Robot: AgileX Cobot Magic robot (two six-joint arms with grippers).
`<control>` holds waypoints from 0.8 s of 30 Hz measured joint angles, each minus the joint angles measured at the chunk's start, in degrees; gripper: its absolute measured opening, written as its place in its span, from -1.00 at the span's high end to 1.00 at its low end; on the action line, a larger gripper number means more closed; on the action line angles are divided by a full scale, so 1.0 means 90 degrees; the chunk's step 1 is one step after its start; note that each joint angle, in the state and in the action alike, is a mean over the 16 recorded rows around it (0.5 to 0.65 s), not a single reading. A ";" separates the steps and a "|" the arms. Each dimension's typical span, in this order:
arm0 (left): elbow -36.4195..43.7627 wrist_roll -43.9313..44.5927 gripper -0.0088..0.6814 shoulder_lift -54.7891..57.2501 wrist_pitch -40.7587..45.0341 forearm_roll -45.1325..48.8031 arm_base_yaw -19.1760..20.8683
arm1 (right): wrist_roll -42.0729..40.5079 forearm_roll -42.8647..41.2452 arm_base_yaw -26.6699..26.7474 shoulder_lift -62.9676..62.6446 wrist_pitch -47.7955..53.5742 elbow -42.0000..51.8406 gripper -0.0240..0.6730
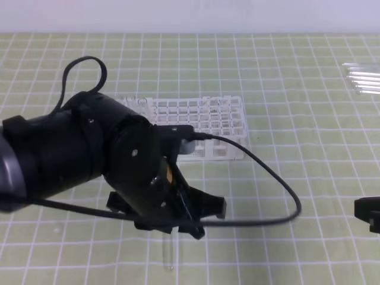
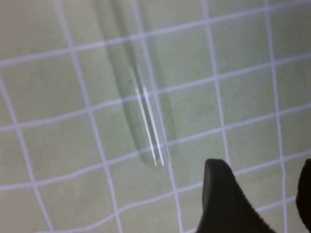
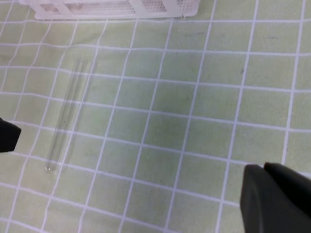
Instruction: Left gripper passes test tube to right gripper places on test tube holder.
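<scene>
The clear test tube lies flat on the green grid mat near the front edge, just below my left gripper. In the left wrist view the test tube rests on the mat up and left of my left gripper, which is open and holds nothing. The white test tube holder stands behind the left arm. My right gripper shows only at the right edge. Its wrist view shows the right gripper open, with a test tube on the mat and the test tube holder along the top.
Several spare glass tubes lie at the far right back of the mat. The left arm's black cable loops over the mat right of the rack. The bulky left arm hides the rack's left part.
</scene>
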 joint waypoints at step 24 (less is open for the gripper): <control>-0.0916 -0.1070 0.86 0.0840 0.1331 0.0911 -0.0251 | -0.0012 0.0032 0.0000 0.0000 0.0000 0.0000 0.94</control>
